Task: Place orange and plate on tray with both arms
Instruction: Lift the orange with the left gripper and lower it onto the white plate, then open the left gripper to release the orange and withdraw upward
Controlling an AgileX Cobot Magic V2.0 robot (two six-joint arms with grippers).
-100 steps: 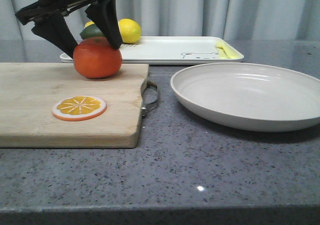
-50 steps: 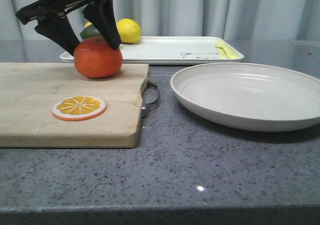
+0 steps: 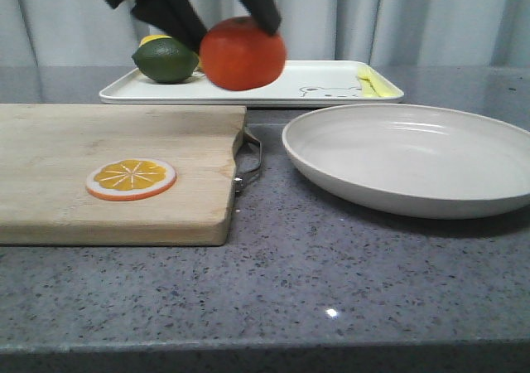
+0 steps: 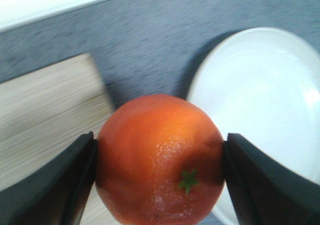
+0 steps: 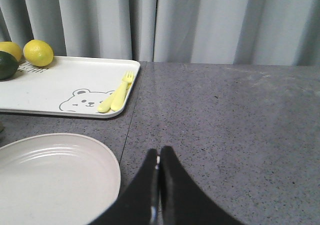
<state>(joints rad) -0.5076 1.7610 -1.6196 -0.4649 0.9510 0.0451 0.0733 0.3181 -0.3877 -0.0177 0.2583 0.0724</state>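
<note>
A grey speckled table fills the bottom of the front picture, with pale curtains across the top, a wooden cutting board at the left, and the white tray far back in the middle. The big plate sits on the table at the right, in front of the tray and not on it. At the top, the left gripper squeezes the orange between its two fingers and holds it up in the air in front of the tray, while the right gripper has its fingers pressed together with nothing in them, near the plate's edge.
</note>
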